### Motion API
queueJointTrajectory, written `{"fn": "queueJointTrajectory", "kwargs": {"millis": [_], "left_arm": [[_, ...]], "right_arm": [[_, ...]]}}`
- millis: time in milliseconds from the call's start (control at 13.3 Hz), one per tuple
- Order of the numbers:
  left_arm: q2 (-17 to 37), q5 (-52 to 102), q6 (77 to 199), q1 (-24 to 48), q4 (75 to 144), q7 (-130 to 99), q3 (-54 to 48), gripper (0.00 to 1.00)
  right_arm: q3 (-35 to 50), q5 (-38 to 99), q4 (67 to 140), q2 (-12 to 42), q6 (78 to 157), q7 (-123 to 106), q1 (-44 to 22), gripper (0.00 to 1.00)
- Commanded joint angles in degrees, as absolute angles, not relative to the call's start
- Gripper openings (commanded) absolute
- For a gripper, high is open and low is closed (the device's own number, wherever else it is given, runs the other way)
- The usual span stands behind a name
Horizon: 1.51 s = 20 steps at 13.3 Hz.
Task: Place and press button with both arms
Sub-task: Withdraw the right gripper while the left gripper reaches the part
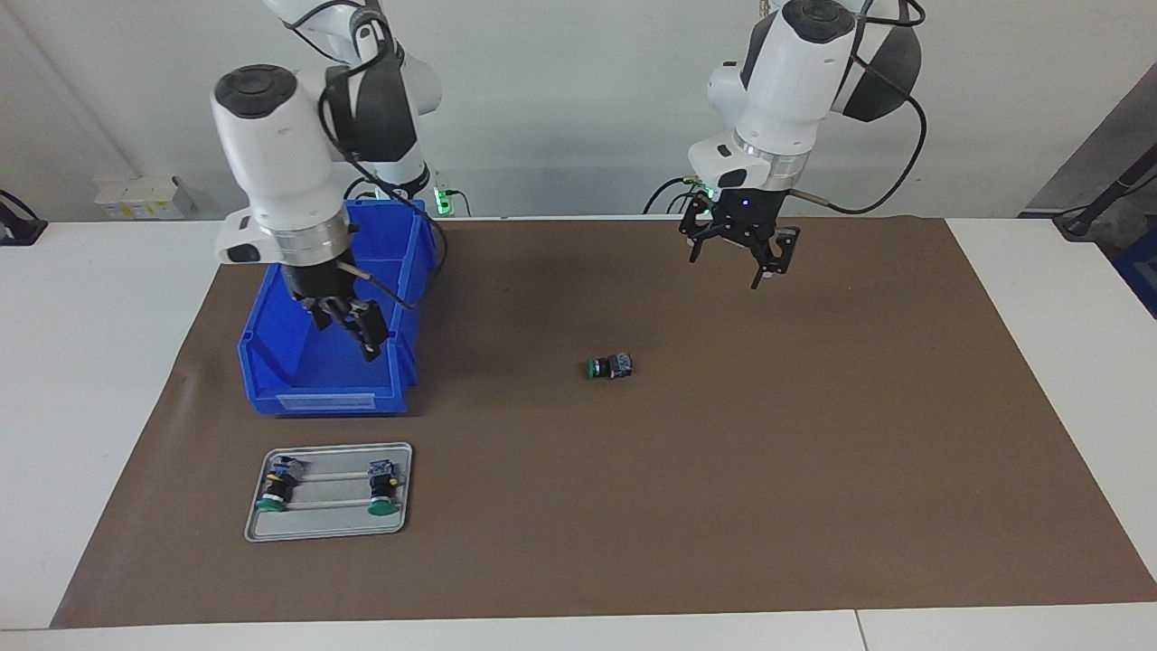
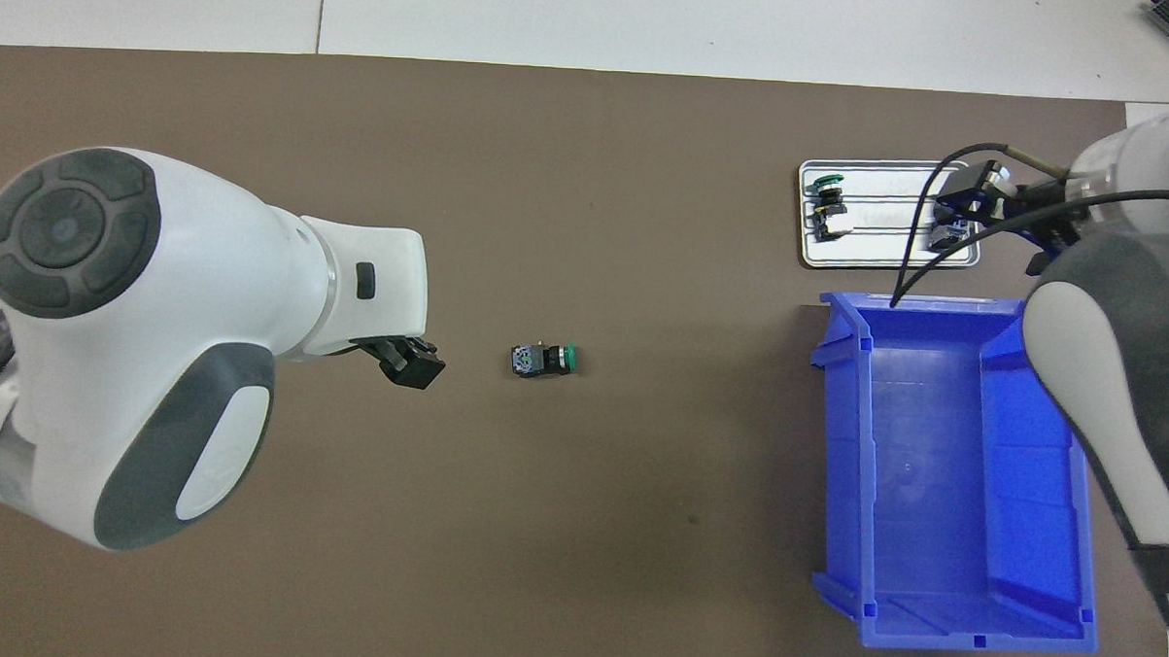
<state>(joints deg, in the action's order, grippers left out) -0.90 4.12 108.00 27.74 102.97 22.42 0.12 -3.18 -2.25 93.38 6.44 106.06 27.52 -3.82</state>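
While button lies on mat, both pincers gape.

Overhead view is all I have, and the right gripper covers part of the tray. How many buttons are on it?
Observer: Two buttons lie on the tray.
Operator: Is that gripper touching the tray?
Observer: No. The right gripper hangs well above the tray.
Operator: And the left one?
Observer: The left gripper is raised and open, not touching the loose button.
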Motion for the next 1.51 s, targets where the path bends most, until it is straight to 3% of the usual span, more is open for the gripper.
{"fn": "queueJointTrajectory", "kwargs": {"millis": [0,226,301,603,1205,1431], "left_arm": [[2.1,4.9,113.1,31.9,104.4,26.7,1.1,1.00],[5.4,4.8,117.6,35.3,104.4,29.8,1.1,1.00],[5.7,4.8,118.6,35.9,104.7,32.8,1.1,0.94],[6.9,4.8,123.9,38.1,107.5,34.9,1.1,0.91],[18.3,4.2,131.3,41.8,107.1,37.4,1.1,0.81],[19.9,4.2,133.6,41.7,107.1,37.4,1.1,0.81]], "right_arm": [[-2.6,-1.1,94.7,1.3,102.8,21.4,-1.5,1.00],[-2.8,-1.7,94.2,-3.3,99.9,21.4,-1.5,1.00],[-3.0,-1.8,94.0,-4.6,98.5,21.2,-1.4,1.00],[-3.8,-0.7,92.4,-4.5,93.1,14.8,-0.3,1.00],[-3.7,-0.9,94.4,-5.4,90.7,3.3,-0.6,1.00],[-3.7,-0.8,94.4,-5.4,90.2,3.3,-0.8,1.00]]}}
